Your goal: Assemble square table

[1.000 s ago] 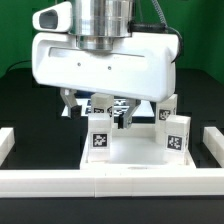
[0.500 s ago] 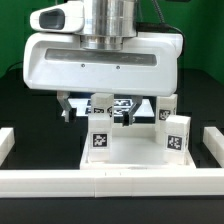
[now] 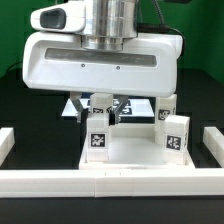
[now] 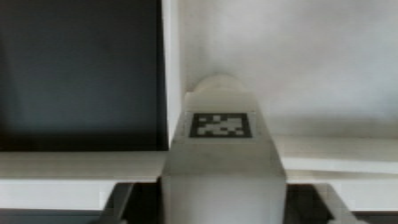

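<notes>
The white square table panel (image 3: 132, 152) lies flat on the black table, under my hand. Three white tag-marked leg posts stand upright on it: back left (image 3: 98, 140), front right (image 3: 177, 135) and back right (image 3: 168, 108). My gripper (image 3: 108, 110) hangs over the panel's front left corner, and its fingers (image 3: 118, 108) are closed in on a fourth leg post (image 3: 106, 101). In the wrist view this leg post (image 4: 221, 130) runs up between the dark jaws, tag facing the camera, and my gripper (image 4: 222, 208) presses it from both sides. The panel (image 4: 302, 60) shows beyond it.
Long white border rails lie along the front (image 3: 110, 181), the exterior view's left (image 3: 7, 140) and right (image 3: 215, 140). The marker board (image 3: 140, 104) lies behind the panel, mostly hidden by my hand. Black table surface (image 4: 80, 80) shows beside the panel.
My fingers have drawn together from a wide spread and now clamp the front left leg post. The hand itself has barely moved.
</notes>
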`<state>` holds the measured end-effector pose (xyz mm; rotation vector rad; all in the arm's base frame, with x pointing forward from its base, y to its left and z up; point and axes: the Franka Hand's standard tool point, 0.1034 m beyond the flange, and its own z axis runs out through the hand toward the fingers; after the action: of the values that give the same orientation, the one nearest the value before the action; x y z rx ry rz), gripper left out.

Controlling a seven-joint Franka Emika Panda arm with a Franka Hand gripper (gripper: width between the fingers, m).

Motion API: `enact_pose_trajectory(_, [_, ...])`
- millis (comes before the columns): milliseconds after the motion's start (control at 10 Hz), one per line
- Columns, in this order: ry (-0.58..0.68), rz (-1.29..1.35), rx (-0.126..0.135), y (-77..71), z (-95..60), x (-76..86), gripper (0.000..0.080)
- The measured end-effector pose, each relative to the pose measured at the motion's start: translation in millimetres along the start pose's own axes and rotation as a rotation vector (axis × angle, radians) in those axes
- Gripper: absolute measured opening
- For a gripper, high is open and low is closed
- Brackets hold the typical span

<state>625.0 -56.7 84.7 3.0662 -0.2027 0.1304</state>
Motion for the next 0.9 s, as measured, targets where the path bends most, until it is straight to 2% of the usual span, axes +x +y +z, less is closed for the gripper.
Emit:
enact_pose_trajectory(300, [-0.001,0.24,0.0,0.1,0.5,-0.2,0.0285])
enact_pose_trajectory(900, [0.081,0.999,0.039,-1.2,2.4,5.4,0.0285])
